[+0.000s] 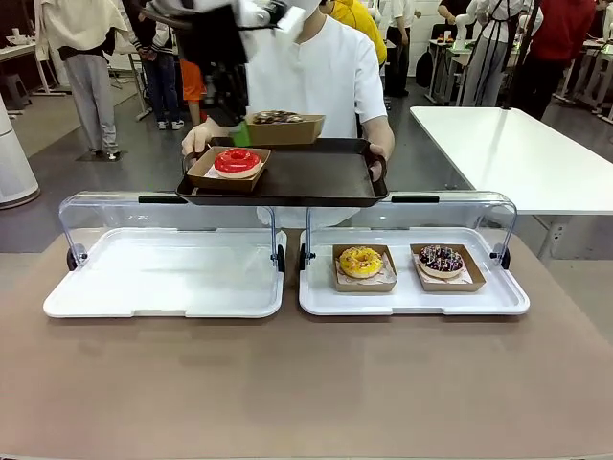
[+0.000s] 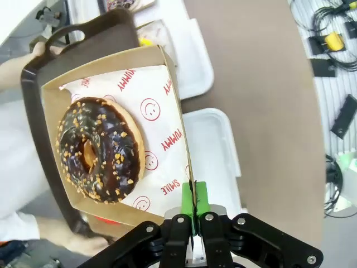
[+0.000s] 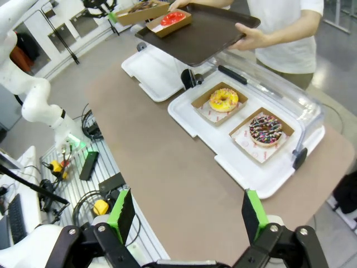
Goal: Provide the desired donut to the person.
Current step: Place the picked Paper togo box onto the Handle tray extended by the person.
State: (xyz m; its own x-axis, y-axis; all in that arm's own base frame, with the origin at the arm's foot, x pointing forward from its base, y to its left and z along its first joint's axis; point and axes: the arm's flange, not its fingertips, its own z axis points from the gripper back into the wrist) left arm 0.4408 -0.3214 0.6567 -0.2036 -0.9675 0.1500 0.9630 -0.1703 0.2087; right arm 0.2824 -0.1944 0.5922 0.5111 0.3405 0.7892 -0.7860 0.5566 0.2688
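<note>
At the left of the table stands a white display tray [image 1: 163, 297] with its clear lid raised. Above it, the person [image 1: 316, 67] in a white shirt holds out a dark serving tray [image 1: 316, 177] by both handles, a red-glazed donut [image 1: 237, 161] in its own carton at the near-left corner. Over the tray's far side, the left gripper [image 1: 238, 120] has its jaws pinched shut on the wall of a cardboard box [image 2: 162, 111] carrying the chocolate donut [image 2: 97, 149] with nut crumbs, apparently the one asked for. The delivery looks to be at its placing step; whether the box touches the serving tray cannot be told. The next move calls for setting the box flat on the tray beside the red one, then opening the jaws and lifting clear without dragging the carton. To the right, a yellow donut [image 1: 360, 261] and a sprinkled donut [image 1: 441, 259] sit side by side in the second display tray [image 1: 412, 299]. The right gripper [image 3: 189, 215] hangs well back above the table's right end, jaws wide, holding nothing.
</note>
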